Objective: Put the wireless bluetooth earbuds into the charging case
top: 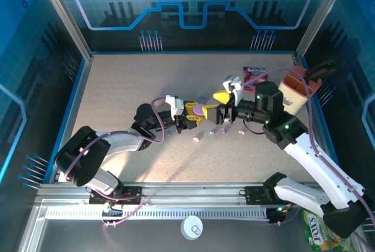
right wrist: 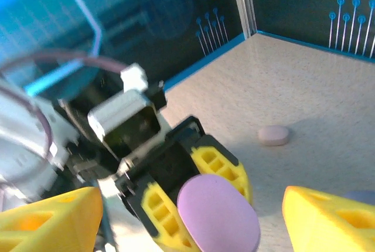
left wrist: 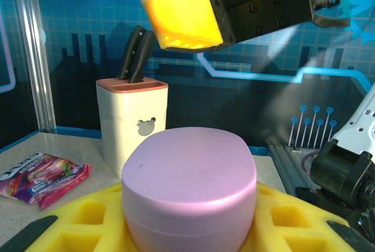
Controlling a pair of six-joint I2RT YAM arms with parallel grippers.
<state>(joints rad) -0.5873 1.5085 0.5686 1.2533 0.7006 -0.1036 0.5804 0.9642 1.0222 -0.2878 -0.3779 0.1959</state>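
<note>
A purple oval charging case [left wrist: 190, 176] sits with its lid down between yellow fingers [left wrist: 88, 228]; my left gripper [top: 198, 112] is shut on it at mid-table. In the right wrist view the same case [right wrist: 218, 214] faces me. My right gripper [right wrist: 190, 222] is open, with its yellow fingertips [right wrist: 328, 217] wide on either side of the case and not touching it. One right finger [left wrist: 181, 9] hangs above the case. Several tiny earbuds [top: 213, 130] lie on the table just in front of both grippers [top: 218, 106].
A pink oval case [right wrist: 273, 135] lies on the table beyond the grippers. A cream knife block [top: 295, 92] stands at the back right, and a candy packet [top: 254, 78] lies next to it. A white round lid [top: 191, 227] and a snack bag [top: 316, 231] lie past the near rail.
</note>
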